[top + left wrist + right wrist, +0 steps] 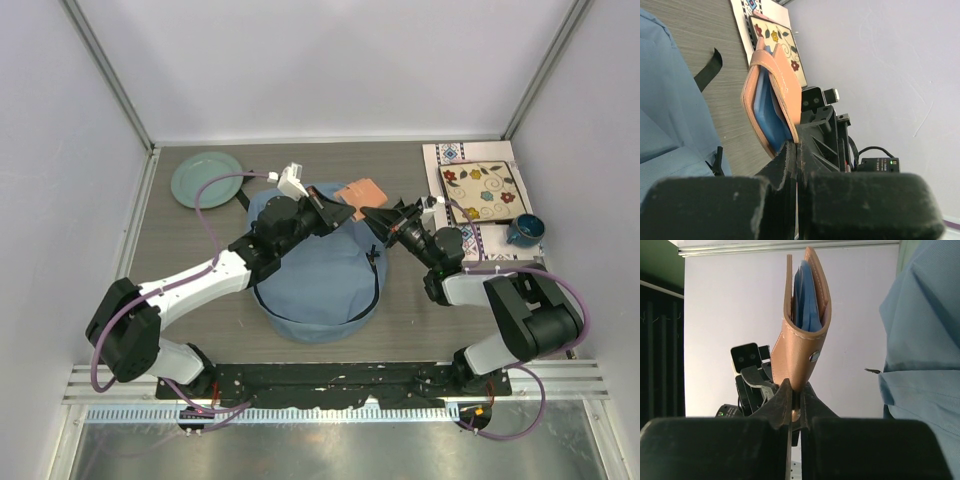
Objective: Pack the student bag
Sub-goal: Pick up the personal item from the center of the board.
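The student bag (320, 280), a light-blue backpack, lies in the middle of the table, and its fabric also fills part of both wrist views (665, 100) (925, 340). A tan leather case (362, 190) with a blue insert is held in the air over the back right part of the bag. My left gripper (340, 212) is shut on one edge of the case (775, 85). My right gripper (372, 214) is shut on the same edge, near a metal snap. In each wrist view the other gripper shows behind the case.
A green plate (207, 178) sits at the back left. At the back right a floral tile (483, 190) lies on a patterned mat (440, 160), with a blue mug (524, 230) beside it. A black strap (710, 67) trails from the bag.
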